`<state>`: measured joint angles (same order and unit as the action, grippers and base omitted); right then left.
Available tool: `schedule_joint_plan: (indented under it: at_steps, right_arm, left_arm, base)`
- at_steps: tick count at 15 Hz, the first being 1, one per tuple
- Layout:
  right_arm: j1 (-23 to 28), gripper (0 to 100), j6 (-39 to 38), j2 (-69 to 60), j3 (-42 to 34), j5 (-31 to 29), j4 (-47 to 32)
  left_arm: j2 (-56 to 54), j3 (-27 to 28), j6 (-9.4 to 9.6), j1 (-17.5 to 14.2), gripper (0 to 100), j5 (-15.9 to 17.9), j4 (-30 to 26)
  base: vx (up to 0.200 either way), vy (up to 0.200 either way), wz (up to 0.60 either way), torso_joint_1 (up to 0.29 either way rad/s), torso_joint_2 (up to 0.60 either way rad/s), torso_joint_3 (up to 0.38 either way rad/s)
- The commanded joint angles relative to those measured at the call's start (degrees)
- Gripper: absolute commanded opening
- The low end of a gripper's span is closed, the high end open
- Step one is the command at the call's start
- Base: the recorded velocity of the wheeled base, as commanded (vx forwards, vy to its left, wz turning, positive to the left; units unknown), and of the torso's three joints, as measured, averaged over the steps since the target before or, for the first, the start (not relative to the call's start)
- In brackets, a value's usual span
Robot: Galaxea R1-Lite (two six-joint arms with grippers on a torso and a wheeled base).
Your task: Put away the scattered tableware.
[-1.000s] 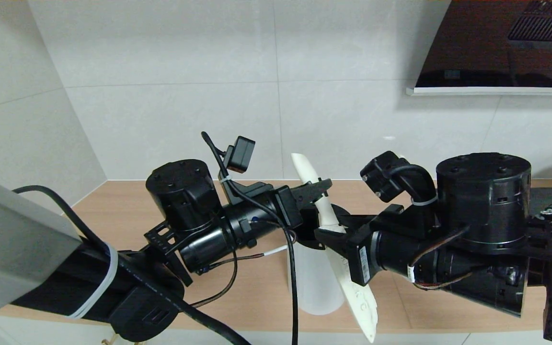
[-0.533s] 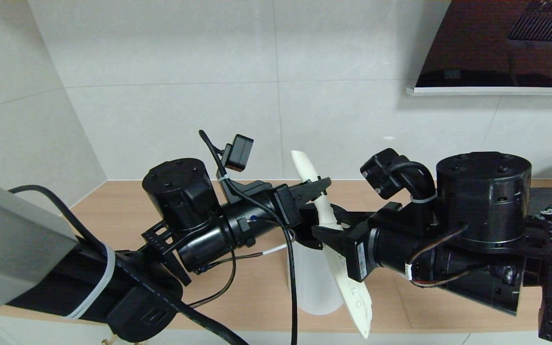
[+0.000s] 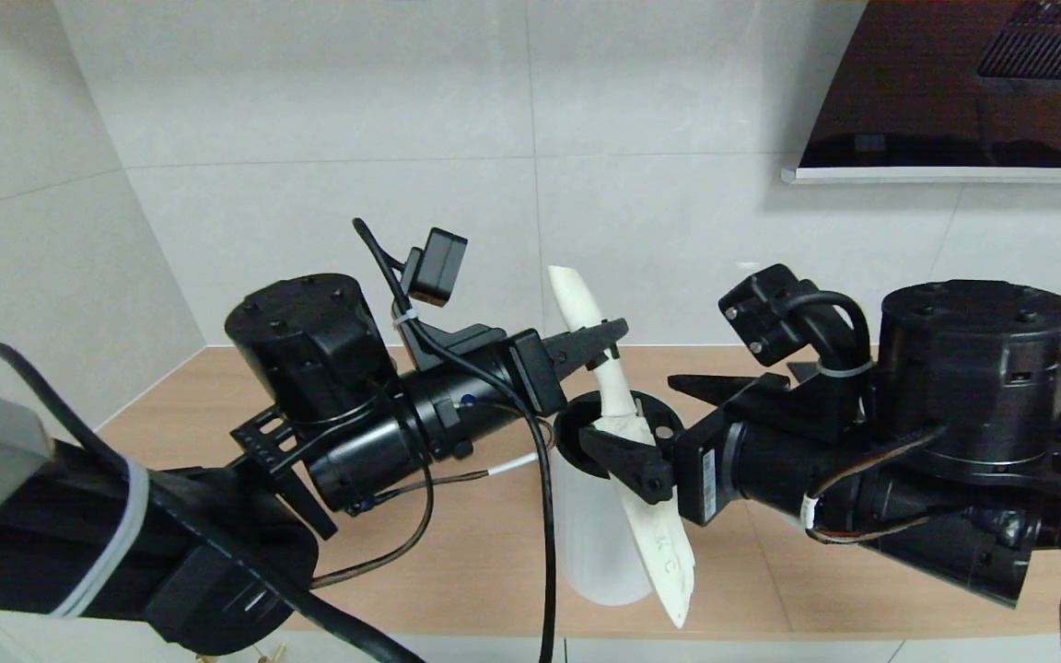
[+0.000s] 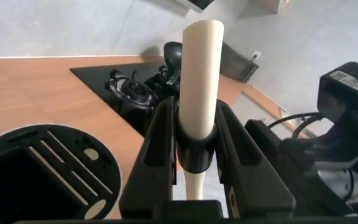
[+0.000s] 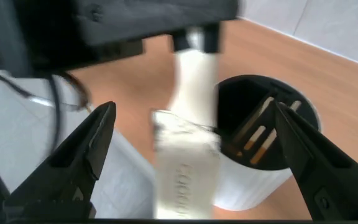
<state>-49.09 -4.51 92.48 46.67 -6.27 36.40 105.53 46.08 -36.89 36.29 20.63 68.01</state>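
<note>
Cannot trace the white knife [image 3: 616, 391] through the head view: loses its neck behind the lower finger of the right gripper [image 3: 627, 410]. Sees little of the utensil holder [image 3: 590, 552], with rim crossed by that finger and wall behind blade and cable [image 3: 546, 516]. Cannot tell what the pale sticks [image 5: 260, 134] in its slots are. Finds knife and left gripper [image 5: 194, 40] smeared in the right wrist view, print on the blade unreadable. Loses part of the holder at the picture's edge in the left wrist view, and the handle's lower end behind the left gripper's body.
</note>
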Motion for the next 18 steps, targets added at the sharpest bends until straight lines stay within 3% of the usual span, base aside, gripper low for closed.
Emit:
schedule_joint_plan:
  at_steps: [1,3,4,6,7,8,9,12,13,15,17,18]
  right_arm:
    - [3.1,100,0.0,-5.0,-0.2,0.0,0.0]
    - [8.2,100,-0.1,-9.0,0.2,0.8,-0.1]
    - [10.7,100,-0.1,-10.2,0.5,1.5,-0.1]
    - [12.9,100,-0.1,-10.8,1.1,2.4,-0.5]
    - [14.6,100,-0.3,-9.9,1.5,2.8,-0.5]
    - [14.6,100,-0.3,-9.9,1.5,2.8,-0.5]
    - [15.3,100,-0.6,-7.8,1.8,2.9,-0.3]
    - [15.8,100,-0.6,-6.6,1.8,2.9,-0.1]
    - [16.4,100,-0.6,-6.4,1.9,2.9,-0.1]
    - [16.6,100,-0.6,-6.4,1.9,2.9,-0.1]
    - [16.6,100,-0.6,-6.3,1.8,2.9,-0.1]
    - [16.6,100,-0.6,-6.3,1.8,3.0,-0.1]
  left_arm:
    - [-5.3,4.5,0.24,-1.8,0,-4.1,-5.3]
    - [-9.6,12.1,0.33,-3.2,0,-13.1,-15.7]
    - [-11.3,15.2,0.33,-3.2,0,-16.0,-20.9]
    - [-11.7,18.4,2.79,-3.1,0,-19.7,-26.0]
    - [-9.0,20.3,9.2,-2.2,0,-25.2,-26.4]
    - [-9.0,20.3,9.2,-2.2,0,-25.2,-26.4]
    - [-5.7,21.2,15.36,1.8,0,-35.0,-24.6]
    - [-1.6,21.1,21.33,5.6,0,-47.1,-22.7]
    - [0.1,21.2,23.09,6.6,0,-49.6,-22.2]
    - [3.5,21.1,24.06,7.9,0,-50.1,-19.3]
    - [5.0,20.6,27.4,7.9,0,-50.8,-17.0]
    - [5.0,20.1,28.19,7.9,0,-50.9,-15.8]
  base:
    - [0.0,0.0,0.0,0.0,0.0,0.0]
    - [0.0,0.0,0.0,0.0,0.0,0.0]
    - [0.0,0.0,0.0,0.0,0.0,0.0]
    - [0.0,0.0,0.0,0.0,0.0,0.0]
    - [0.0,0.0,0.0,0.0,0.0,0.0]
    - [0.0,0.0,0.0,0.0,0.0,0.0]
    - [0.0,0.0,0.0,0.0,0.0,0.0]
    - [0.0,0.0,0.0,0.0,0.0,0.0]
    - [0.0,0.0,0.0,0.0,0.0,0.0]
    - [0.0,0.0,0.0,0.0,0.0,0.0]
    - [0.0,0.0,0.0,0.0,0.0,0.0]
    - [0.0,0.0,0.0,0.0,0.0,0.0]
